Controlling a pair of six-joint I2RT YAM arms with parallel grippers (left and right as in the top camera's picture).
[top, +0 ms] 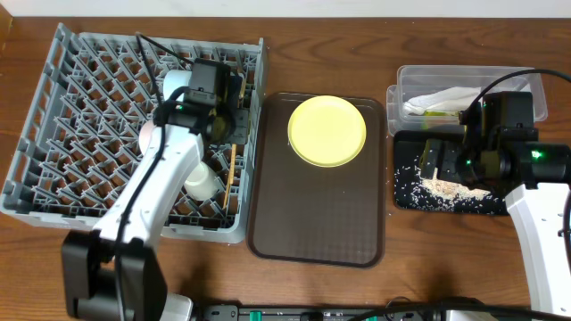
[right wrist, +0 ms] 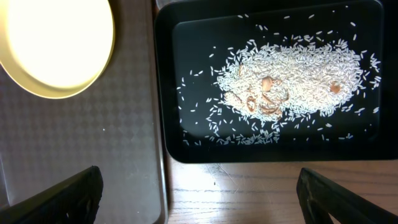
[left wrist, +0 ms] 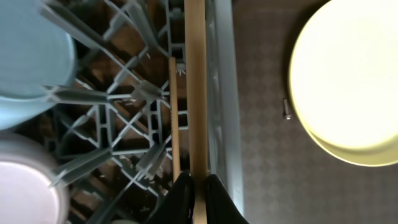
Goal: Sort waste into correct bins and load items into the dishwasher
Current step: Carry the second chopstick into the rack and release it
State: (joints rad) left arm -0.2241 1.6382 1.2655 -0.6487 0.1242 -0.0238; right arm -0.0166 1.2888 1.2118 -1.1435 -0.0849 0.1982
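The grey dish rack (top: 80, 134) holds a light blue bowl (top: 178, 82), a white bowl (top: 147, 134) and a small white cup (top: 200, 183). My left gripper (left wrist: 198, 186) is over the rack's right edge (top: 234, 143), shut on one wooden chopstick (left wrist: 198, 93). The other chopstick (left wrist: 174, 118) lies in the rack beside it. The yellow plate (top: 326, 130) sits on the brown tray (top: 317, 223). My right gripper (right wrist: 199, 199) is wide open and empty above the black tray (right wrist: 168, 124), which holds the rice (right wrist: 292, 81). The clear box (top: 526, 82) holds the napkin (top: 442, 98) and the wrapper (top: 428, 113).
The brown tray lies between the rack and the bins. In the left wrist view the blue bowl (left wrist: 31, 56) and white bowl (left wrist: 25, 186) stand left of the chopsticks, and the plate (left wrist: 348, 81) is to the right. Bare wood shows in front of the black tray.
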